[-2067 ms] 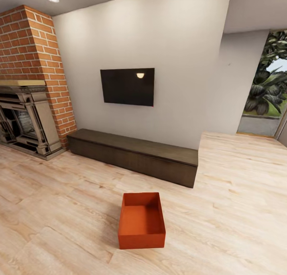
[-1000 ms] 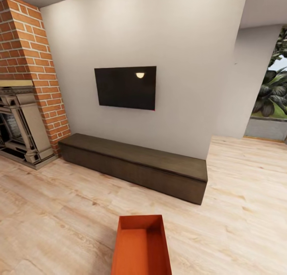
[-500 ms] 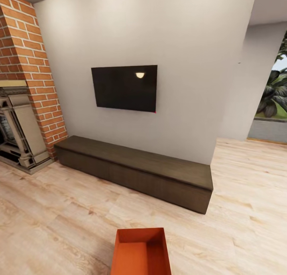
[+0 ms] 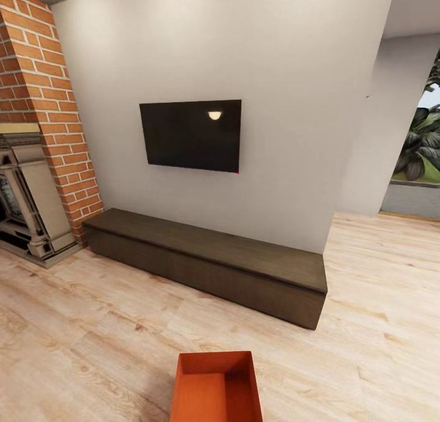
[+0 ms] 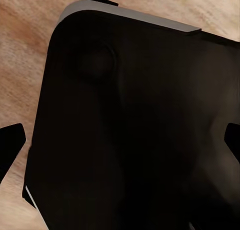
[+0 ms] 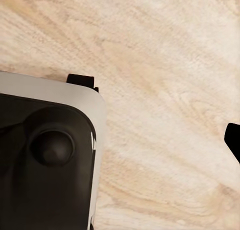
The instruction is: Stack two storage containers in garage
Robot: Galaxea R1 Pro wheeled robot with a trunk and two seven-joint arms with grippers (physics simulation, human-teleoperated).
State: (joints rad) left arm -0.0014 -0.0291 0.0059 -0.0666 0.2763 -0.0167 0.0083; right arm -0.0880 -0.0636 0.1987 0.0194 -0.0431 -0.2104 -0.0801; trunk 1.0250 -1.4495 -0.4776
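One orange-red storage container sits on the light wood plank floor of the living room, at the bottom middle of the head view, its near part cut off by the picture's edge. It is topless and holds nothing. The second container is out of view. In the left wrist view, my left gripper hangs open over the robot's dark base, its two black fingertips far apart. In the right wrist view, my right gripper is open over wood floor, with one fingertip at the picture's edge.
A long low dark bench runs along the white wall beyond the container, under a black wall TV. A red brick fireplace stands at the left. At the right, the floor leads to an opening with plants outside.
The camera has advanced toward the wall: the bench and TV look larger, and the container has slid down to the picture's bottom edge. Over the last half second almost nothing shifted.
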